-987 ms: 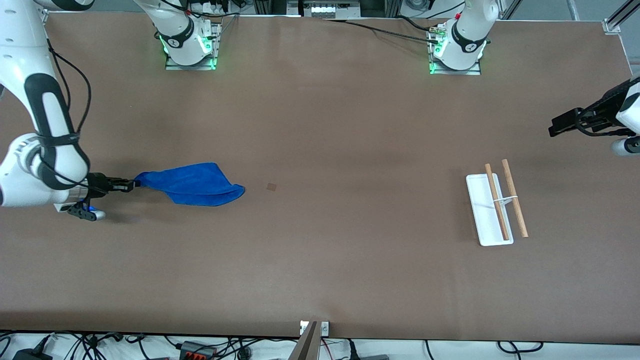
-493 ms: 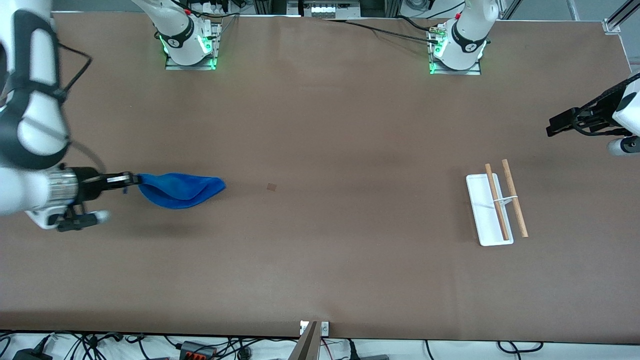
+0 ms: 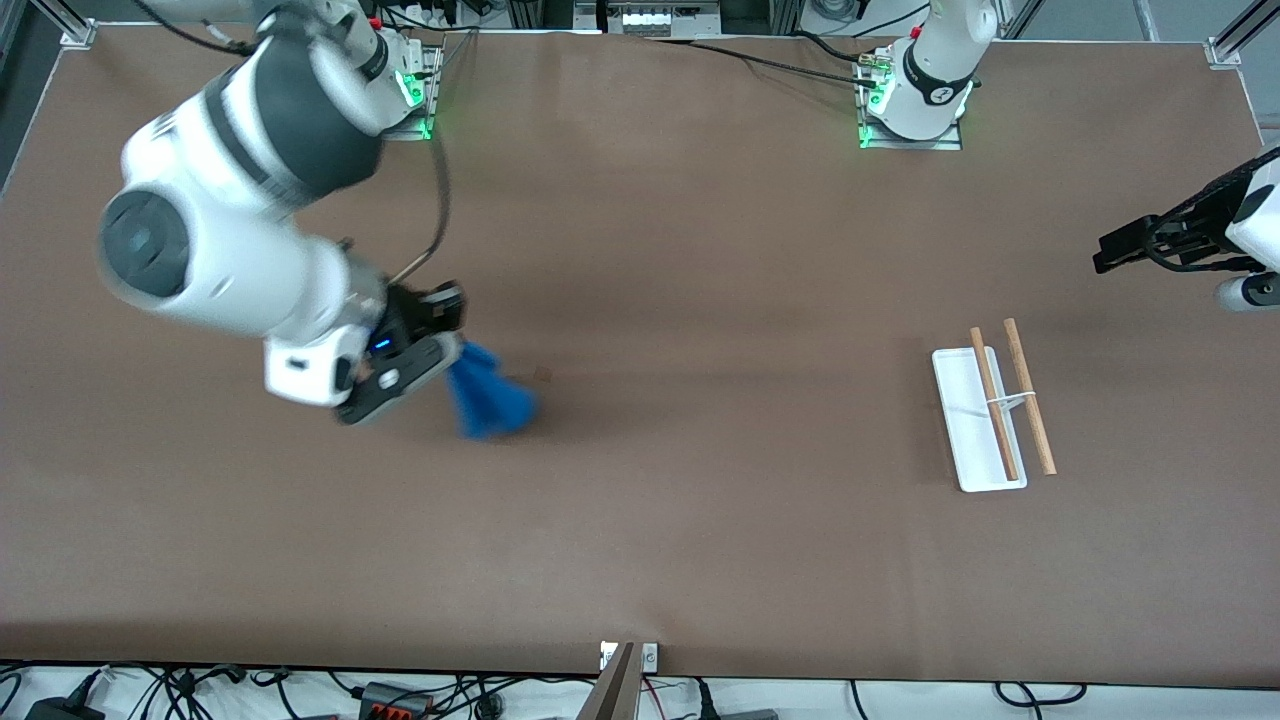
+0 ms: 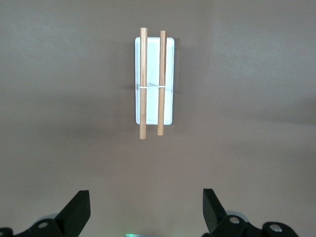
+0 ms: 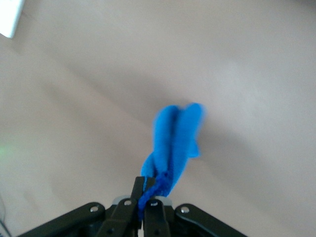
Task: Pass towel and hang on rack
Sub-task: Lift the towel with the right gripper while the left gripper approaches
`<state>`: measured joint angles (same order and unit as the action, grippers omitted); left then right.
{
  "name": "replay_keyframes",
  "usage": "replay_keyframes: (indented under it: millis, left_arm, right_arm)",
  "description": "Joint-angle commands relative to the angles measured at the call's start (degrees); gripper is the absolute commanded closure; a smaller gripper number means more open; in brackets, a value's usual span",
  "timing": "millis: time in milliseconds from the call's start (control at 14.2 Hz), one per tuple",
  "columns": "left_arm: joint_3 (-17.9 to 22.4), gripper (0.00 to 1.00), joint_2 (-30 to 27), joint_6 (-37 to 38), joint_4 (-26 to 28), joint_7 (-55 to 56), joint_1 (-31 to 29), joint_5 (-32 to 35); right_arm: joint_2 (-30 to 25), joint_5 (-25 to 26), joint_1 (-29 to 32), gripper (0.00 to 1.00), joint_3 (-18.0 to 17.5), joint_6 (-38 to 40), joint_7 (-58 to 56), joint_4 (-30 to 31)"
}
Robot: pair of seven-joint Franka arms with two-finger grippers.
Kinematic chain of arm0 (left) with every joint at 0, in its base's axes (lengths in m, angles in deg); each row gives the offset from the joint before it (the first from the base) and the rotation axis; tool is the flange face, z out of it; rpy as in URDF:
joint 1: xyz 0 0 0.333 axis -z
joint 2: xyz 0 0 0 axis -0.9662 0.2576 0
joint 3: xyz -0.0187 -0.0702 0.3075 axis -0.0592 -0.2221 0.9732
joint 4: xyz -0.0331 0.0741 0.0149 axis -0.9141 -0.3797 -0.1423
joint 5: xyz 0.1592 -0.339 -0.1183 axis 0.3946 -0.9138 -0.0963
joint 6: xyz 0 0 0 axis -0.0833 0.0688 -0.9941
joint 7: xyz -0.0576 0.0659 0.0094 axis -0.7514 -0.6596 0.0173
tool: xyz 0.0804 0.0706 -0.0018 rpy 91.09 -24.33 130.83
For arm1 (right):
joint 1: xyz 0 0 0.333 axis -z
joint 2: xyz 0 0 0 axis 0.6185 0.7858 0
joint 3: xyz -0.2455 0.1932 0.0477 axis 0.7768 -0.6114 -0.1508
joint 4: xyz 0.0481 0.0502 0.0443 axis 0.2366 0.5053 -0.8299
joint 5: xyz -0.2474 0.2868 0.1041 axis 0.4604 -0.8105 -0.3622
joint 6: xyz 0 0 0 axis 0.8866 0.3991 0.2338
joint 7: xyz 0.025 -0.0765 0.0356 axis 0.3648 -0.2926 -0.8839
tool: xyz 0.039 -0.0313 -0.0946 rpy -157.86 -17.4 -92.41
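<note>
The bright blue towel (image 3: 488,397) hangs bunched in the air from my right gripper (image 3: 455,352), which is shut on its top edge over the table's middle part toward the right arm's end. In the right wrist view the towel (image 5: 175,140) dangles from the closed fingers (image 5: 148,190). The rack (image 3: 985,415), a white tray with two wooden rods, stands toward the left arm's end; it also shows in the left wrist view (image 4: 168,106). My left gripper (image 3: 1110,250) is open and empty, held up above the table at the left arm's end; it shows in the left wrist view (image 4: 145,215).
A small brown square mark (image 3: 543,373) lies on the brown table (image 3: 700,540) beside the hanging towel. The arm bases (image 3: 910,105) stand along the table's edge farthest from the front camera.
My right arm has lifted the towel off the table and swung it toward the table's middle; the towel now hangs bunched instead of lying spread. The left gripper has barely moved.
</note>
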<state>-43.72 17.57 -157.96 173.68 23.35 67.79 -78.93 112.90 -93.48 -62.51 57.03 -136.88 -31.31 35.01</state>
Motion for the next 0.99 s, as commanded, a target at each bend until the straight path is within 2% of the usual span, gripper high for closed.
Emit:
replay_keyframes:
  millis: [0,211,282,564,705,775,916]
  left_arm:
    - [-0.2,0.0,1.3,0.2,-1.2,-0.1,-0.3,0.7]
    - [0.3,0.0,1.6,0.4,-1.1,0.1,-0.7,0.1]
    - [0.5,0.0,2.3,0.7,-1.0,0.7,-0.7,0.1]
    - [0.8,0.0,7.8,1.4,-1.2,-0.8,-3.9,-3.5]
    - [0.7,0.0,9.8,0.5,-1.1,-7.1,-3.9,-5.9]
    - [0.8,0.0,10.5,-0.5,-1.2,-12.3,-4.1,-8.7]
    - [0.7,0.0,12.0,-2.5,-0.7,-24.3,-4.1,-9.7]
  right_arm:
    - [0.1,-0.8,-3.8,1.0,-2.0,-7.8,-0.5,-0.7]
    - [0.3,-0.8,-8.5,1.0,-6.7,-20.6,7.7,-0.7]
    - [0.4,-0.8,-10.3,1.0,-7.1,-24.4,10.8,-0.7]
    - [0.7,-0.8,-15.0,1.0,-7.1,-30.9,17.0,-0.6]
    - [1.1,-0.8,-16.6,1.0,-7.1,-32.8,20.9,-0.6]
    - [1.5,-0.8,-17.3,1.0,-7.1,-34.0,21.6,-0.5]
    - [2.1,-0.8,-18.8,1.0,-7.1,-36.3,21.8,-0.4]
